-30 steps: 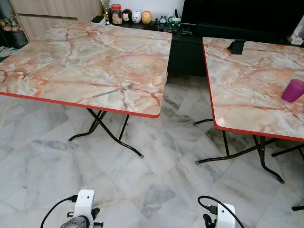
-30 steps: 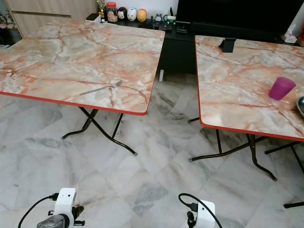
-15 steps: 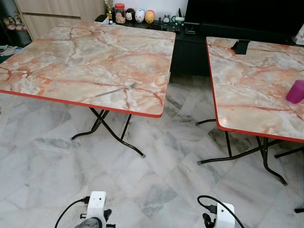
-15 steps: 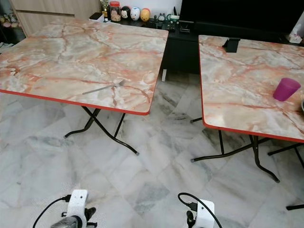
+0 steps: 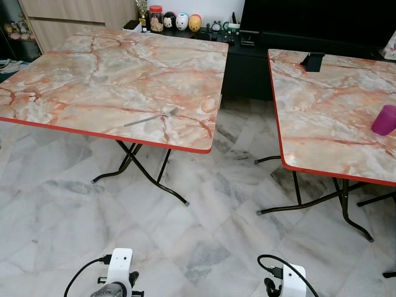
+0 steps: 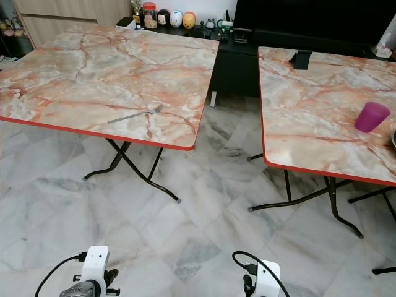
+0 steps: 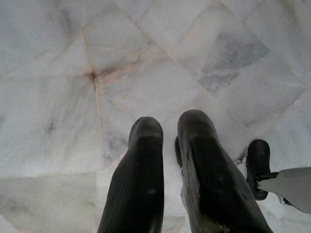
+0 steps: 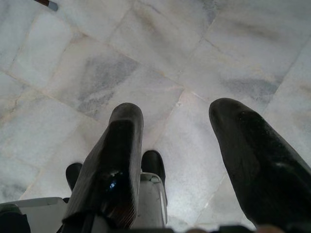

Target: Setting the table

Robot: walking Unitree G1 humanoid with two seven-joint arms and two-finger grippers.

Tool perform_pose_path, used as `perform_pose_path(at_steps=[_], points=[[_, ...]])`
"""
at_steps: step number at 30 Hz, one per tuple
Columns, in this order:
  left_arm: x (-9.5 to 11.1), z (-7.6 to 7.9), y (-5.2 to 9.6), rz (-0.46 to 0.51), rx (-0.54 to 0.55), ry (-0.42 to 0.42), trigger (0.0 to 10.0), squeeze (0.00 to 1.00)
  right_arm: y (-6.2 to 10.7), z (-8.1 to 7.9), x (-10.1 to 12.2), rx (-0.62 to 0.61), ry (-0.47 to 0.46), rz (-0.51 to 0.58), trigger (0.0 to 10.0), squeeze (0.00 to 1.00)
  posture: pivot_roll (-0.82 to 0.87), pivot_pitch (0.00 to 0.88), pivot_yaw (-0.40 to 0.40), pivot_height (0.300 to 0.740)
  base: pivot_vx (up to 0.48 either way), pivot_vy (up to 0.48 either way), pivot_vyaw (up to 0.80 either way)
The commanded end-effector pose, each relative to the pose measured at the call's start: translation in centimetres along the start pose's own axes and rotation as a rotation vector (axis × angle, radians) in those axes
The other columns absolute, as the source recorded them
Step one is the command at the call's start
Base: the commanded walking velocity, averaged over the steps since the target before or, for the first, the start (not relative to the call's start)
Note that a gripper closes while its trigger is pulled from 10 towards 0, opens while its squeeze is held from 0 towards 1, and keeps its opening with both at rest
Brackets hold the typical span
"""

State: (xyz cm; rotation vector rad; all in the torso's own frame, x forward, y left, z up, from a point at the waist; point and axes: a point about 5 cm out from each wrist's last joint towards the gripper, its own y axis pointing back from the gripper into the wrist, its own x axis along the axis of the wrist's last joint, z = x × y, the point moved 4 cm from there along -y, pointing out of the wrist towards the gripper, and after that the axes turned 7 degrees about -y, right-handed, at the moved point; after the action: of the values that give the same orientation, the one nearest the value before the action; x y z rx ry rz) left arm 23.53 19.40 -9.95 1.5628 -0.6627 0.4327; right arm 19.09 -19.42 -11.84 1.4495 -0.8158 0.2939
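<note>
Since a second ago your head camera has swung slightly, so both tables sit a little further right in view, while the fork and cup lie exactly where they did on their tables; your left wrist has also drifted slightly toward the middle at the bottom of the head view.

You face two marble-patterned, red-edged tables across a grey marble floor (image 5: 204, 247). On the left table (image 5: 93, 68) a fork (image 5: 150, 117) lies near the front edge, toward its right corner, tines pointing away from you and to the right. On the right table (image 6: 309, 111) a purple cup (image 6: 372, 117) stands upright near the right side, with a small black stand (image 6: 301, 59) at the far edge. Behind the tables you see a dark low cabinet (image 5: 247, 68) carrying a jar and small round figures (image 5: 175, 21).

Both your arms hang low over the floor, well short of either table. Your left end effector (image 7: 167, 133) has its fingers nearly together, a thin gap between them, holding nothing. Your right end effector (image 8: 177, 121) has its fingers spread wide apart, also empty.
</note>
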Motion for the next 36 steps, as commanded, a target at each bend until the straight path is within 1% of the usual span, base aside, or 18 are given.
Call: perform_pose_path(at_steps=[1,7,12,17,22,32,36], points=[[-0.5,0.15,0.09,-0.006,-0.005,0.014,10.0,0.0,0.05,0.3,-0.12,-0.007,-0.002,-0.003,10.0,0.0,0.03,0.0,-0.038,0.74,0.0,0.0,0.0],[-0.37,0.03,0.09,0.002,-0.002,0.019,10.0,0.0,0.05,0.29,-0.07,-0.01,-0.01,0.001,10.0,0.0,0.03,0.0,-0.036,0.74,0.0,0.0,0.0],[-0.4,0.07,0.11,0.007,-0.004,0.04,10.0,0.0,0.04,0.29,0.01,-0.014,-0.008,0.006,10.0,0.0,0.03,0.0,-0.035,0.74,0.0,0.0,0.0],[-0.42,-0.04,0.13,0.008,-0.006,0.037,10.0,0.0,0.0,0.21,0.1,-0.013,-0.006,0.006,10.0,0.0,0.03,0.0,-0.035,0.74,0.0,0.319,0.0],[-0.54,-0.47,0.21,0.01,-0.003,0.042,10.0,0.0,-0.04,0.19,0.21,-0.014,-0.008,0.008,10.0,0.0,0.03,0.0,-0.036,0.74,0.0,0.321,0.0],[-0.4,-0.37,0.18,0.014,-0.003,0.045,10.0,0.0,-0.06,0.07,0.31,-0.014,-0.022,0.013,10.0,0.0,0.03,0.0,-0.036,0.74,0.0,0.297,0.0],[-0.37,-0.36,0.17,0.015,-0.003,0.045,10.0,0.0,-0.07,0.09,0.36,-0.013,-0.026,0.014,10.0,0.0,0.04,0.0,-0.036,0.74,0.0,0.281,-0.56]])
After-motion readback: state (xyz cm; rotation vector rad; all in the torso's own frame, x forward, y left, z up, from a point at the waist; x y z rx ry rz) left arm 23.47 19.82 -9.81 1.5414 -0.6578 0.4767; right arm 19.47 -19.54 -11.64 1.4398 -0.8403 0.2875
